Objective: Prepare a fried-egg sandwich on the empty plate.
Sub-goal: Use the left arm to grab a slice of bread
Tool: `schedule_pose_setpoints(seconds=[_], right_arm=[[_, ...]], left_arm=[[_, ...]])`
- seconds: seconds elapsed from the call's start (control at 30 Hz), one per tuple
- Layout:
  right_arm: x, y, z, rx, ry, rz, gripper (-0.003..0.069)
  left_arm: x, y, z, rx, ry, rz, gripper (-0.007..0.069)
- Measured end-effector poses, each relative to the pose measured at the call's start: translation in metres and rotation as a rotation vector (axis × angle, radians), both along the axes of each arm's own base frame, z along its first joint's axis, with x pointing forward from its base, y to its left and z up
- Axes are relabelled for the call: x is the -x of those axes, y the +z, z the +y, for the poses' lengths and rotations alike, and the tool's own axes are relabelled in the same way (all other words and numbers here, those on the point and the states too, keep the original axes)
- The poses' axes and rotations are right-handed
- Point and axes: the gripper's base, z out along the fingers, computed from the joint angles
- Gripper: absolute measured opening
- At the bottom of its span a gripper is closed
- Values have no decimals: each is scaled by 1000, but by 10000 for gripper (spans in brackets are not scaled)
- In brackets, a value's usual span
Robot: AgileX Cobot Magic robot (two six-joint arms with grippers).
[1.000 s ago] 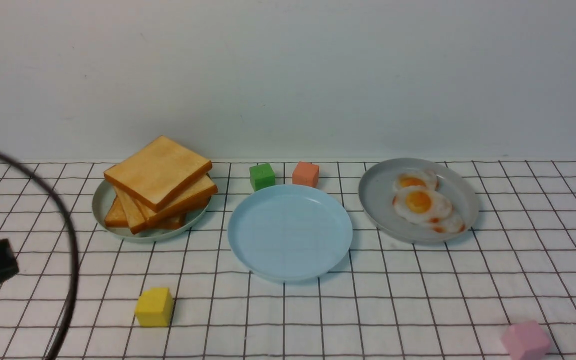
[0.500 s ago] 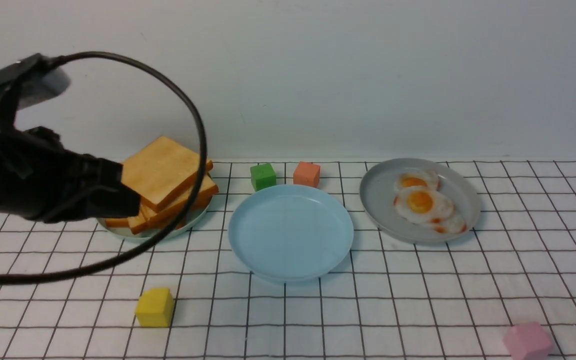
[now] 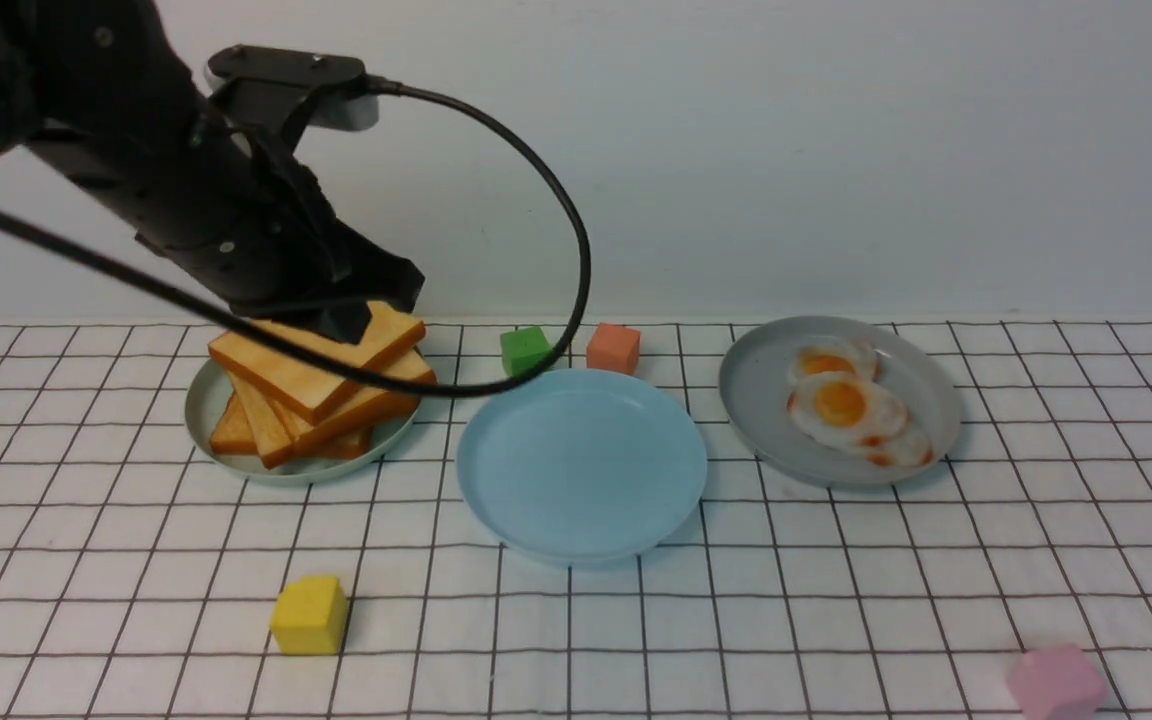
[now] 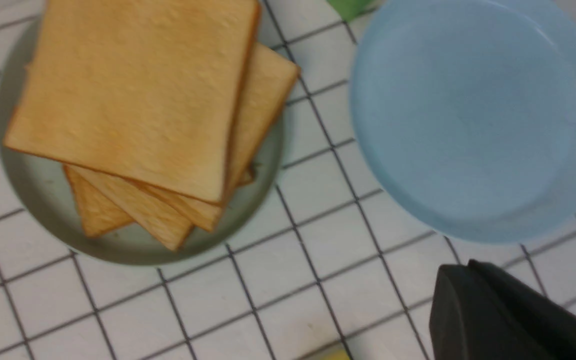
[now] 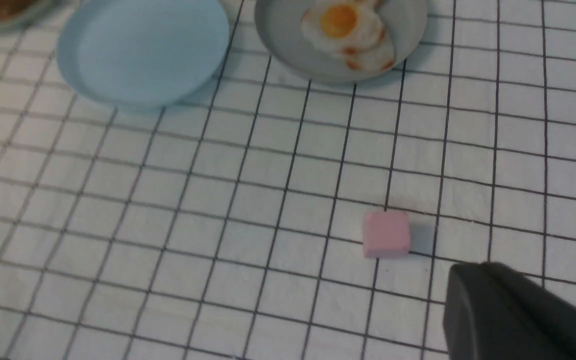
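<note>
Left arm [image 3: 186, 180] slants steeply down, left gripper [image 3: 341, 318] hanging right above the toast stack [image 3: 321, 378], pinched shut. Blue plate [image 3: 581, 470] just beside it.

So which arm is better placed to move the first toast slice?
Left. The left pincer hangs over the toast stack, next to the sky-blue plate. The right pincer, outside the front view, sits near the pink cube, far from the toast.

Left arm [image 3: 171, 185] stretched forward, slanting down
</note>
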Motion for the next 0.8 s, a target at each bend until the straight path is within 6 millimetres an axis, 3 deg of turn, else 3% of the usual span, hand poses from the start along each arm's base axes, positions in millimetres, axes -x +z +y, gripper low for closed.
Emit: schedule_pose_setpoints(seconds=[0.2, 0.23, 0.3, 0.47, 0.63, 0.8], right_arm=[[-18, -5, 13, 120, 23, 49, 3], [-19, -5, 13, 123, 25, 50, 3], [-20, -6, 14, 136, 34, 54, 3], [-19, -6, 13, 143, 33, 62, 3], [-19, -7, 14, 132, 38, 70, 3], [-17, -7, 16, 110, 48, 87, 6]], left_arm=[[-50, -29, -9, -61, 10, 26, -13], [-52, -32, -9, -62, 11, 33, -13], [-73, -51, -12, -84, 18, 51, 8], [-98, -78, -10, -147, 21, 69, 154], [-104, -89, -5, -224, 28, 67, 340], [-113, -102, -1, -282, 63, 39, 392]])
